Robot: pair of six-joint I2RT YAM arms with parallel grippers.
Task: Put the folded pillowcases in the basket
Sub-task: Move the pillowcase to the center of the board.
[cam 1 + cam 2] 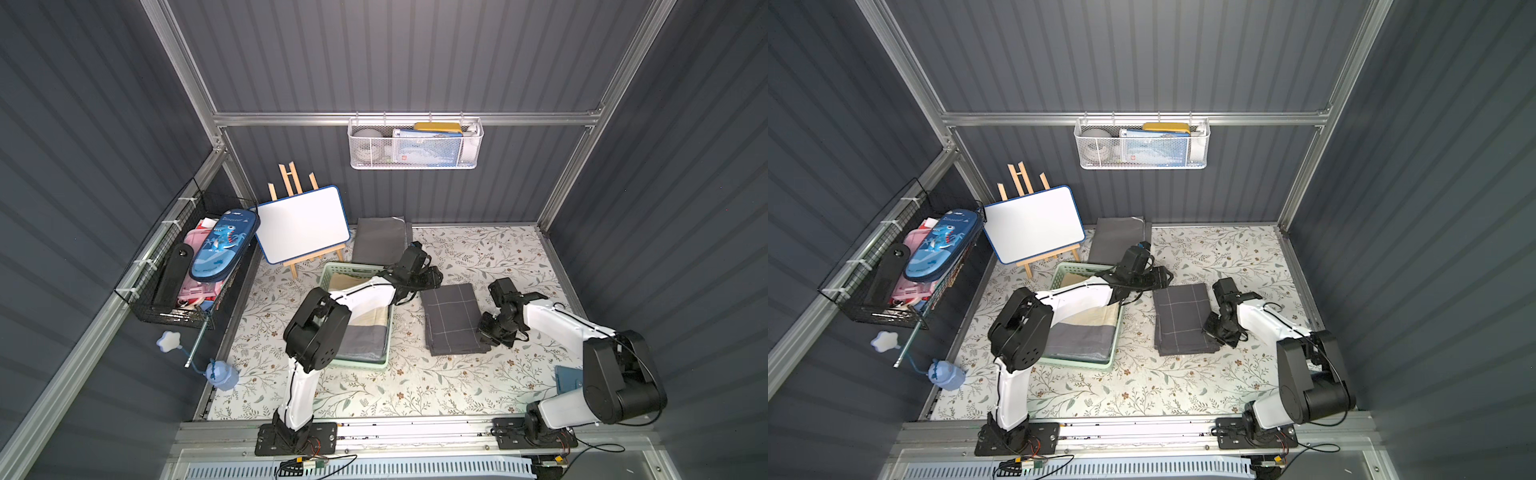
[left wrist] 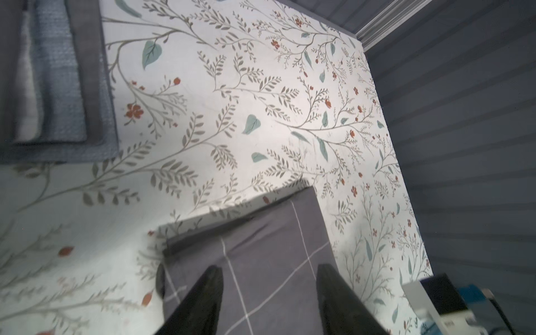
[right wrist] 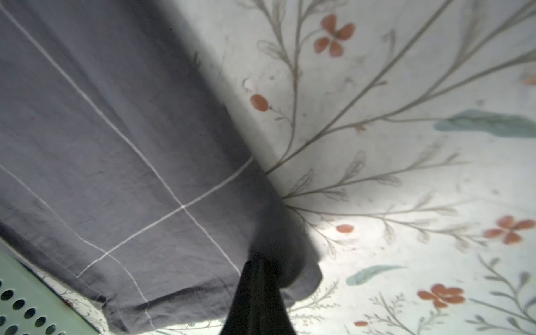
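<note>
**Pillowcase pinched at one edge, not yet in the basket**

From where I am standing, the folded pillowcase [image 1: 453,318], dark grey with thin white check lines, is lying flat on the floral surface [image 1: 415,386]. It is just beside the mint-green basket [image 1: 357,366], on the basket's right, and no part of it is crossing the rim.

The right tool [image 1: 485,329] is sitting at the pillowcase's near right edge. In the right wrist view its jaws are showing closed and the cloth is bunching around the tip, so I am reading this as a pinch on that edge. The left tool [image 2: 268,269] is hanging over the far corner on the basket side. Its jaws are standing apart with checked cloth showing between them, and it is gripping nothing. I cannot tell whether its fingers [image 2: 208,290] are touching the cloth.

The basket is already holding a folded cloth [image 1: 372,332], beige and grey, partly hidden by the left arm in both top views. A plain grey stack [image 1: 380,239] is lying at the back wall, well apart.

Progress, as I am judging it: early. One edge is secured and the second grip is not made. What is remaining:
- closing the left tool on its corner
- lifting the pillowcase without letting the folds open
- carrying it sideways over the rim
- setting it on what is inside and letting go
</note>
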